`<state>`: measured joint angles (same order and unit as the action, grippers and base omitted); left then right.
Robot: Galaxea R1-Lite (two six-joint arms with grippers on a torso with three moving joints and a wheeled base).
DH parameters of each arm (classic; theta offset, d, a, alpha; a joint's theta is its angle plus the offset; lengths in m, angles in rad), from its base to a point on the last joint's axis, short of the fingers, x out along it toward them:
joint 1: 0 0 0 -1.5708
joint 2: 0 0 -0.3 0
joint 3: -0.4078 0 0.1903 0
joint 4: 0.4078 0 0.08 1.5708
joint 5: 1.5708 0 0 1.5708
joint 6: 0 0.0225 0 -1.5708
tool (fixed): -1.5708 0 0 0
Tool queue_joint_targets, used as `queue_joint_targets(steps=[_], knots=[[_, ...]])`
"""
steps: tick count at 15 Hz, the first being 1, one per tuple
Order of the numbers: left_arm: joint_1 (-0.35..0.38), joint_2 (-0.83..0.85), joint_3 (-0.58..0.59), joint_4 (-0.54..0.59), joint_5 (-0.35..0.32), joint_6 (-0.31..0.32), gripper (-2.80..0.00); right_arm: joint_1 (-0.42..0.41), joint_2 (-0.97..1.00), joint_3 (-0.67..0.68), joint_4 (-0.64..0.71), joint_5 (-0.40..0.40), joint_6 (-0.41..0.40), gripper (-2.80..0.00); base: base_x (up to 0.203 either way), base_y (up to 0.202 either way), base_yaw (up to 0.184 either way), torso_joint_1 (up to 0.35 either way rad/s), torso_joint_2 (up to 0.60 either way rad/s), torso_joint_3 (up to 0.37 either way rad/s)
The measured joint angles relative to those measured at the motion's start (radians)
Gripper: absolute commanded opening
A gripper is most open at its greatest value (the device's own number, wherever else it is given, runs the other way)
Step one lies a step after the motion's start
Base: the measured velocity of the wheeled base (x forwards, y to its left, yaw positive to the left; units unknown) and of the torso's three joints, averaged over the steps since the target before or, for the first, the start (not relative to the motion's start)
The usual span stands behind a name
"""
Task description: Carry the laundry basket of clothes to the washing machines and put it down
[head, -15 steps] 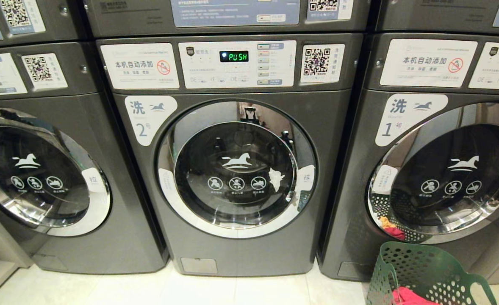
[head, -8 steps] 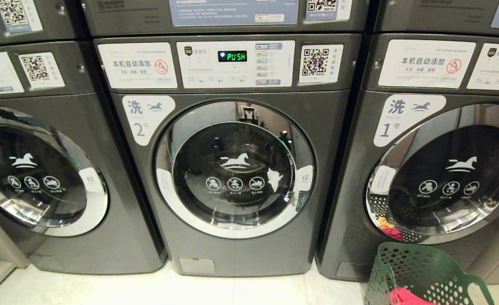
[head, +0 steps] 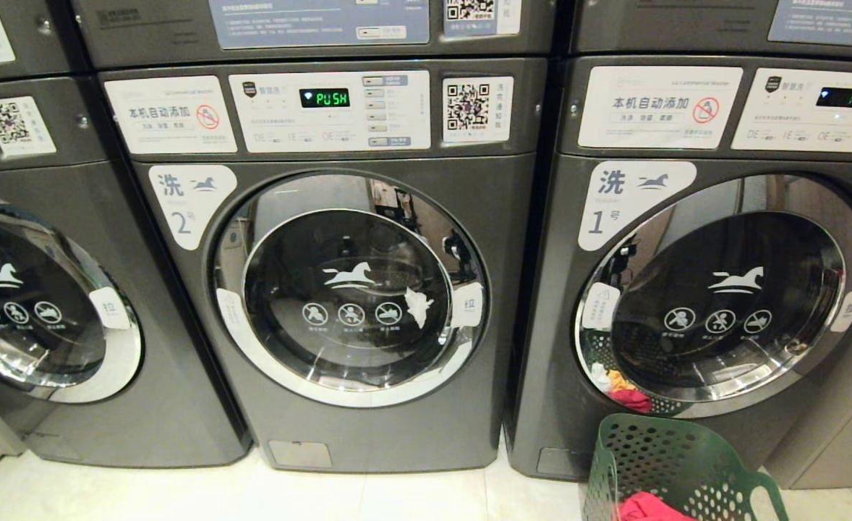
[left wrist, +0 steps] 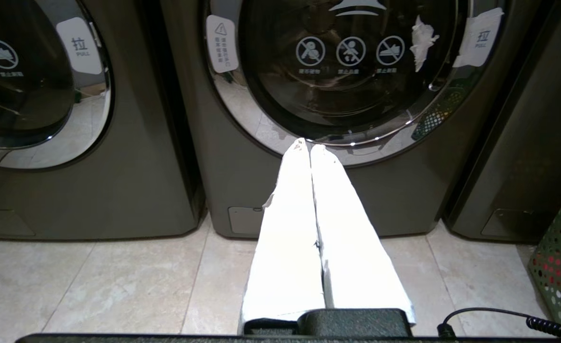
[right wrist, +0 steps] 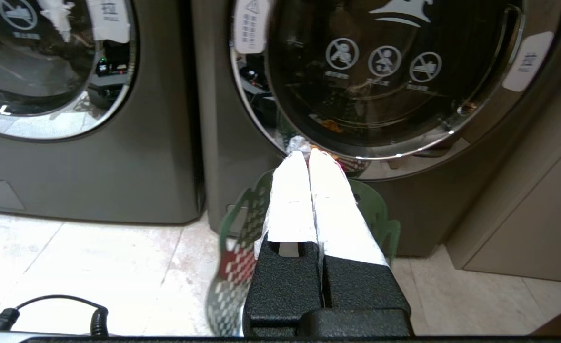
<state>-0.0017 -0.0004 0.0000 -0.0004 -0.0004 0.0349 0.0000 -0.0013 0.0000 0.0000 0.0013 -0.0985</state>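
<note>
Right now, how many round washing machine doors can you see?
3: one cut off at the left, one in the middle, one on the right behind the green basket. More may be out of view.

Three washing machines (head: pixel 354 304) stand ahead of the fingers, one laundry basket (head: pixel 679 463) beside them, holding one visible pink-red garment (head: pixel 646 506).

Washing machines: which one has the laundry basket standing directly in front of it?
The right-hand washer marked 1; the green laundry basket stands at its foot, not before number 2.
</note>
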Motion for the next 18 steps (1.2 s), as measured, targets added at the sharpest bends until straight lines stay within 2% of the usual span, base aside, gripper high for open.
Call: queue_joint_targets(steps=[18], knots=[[0.0,0.0,-0.002,0.0,0.0,0.0,-2.8,0.0,0.0,0.0,-0.001,-0.001,-0.003,-2.8,0.0,-0.193,0.002,0.001,0.0,0.003]])
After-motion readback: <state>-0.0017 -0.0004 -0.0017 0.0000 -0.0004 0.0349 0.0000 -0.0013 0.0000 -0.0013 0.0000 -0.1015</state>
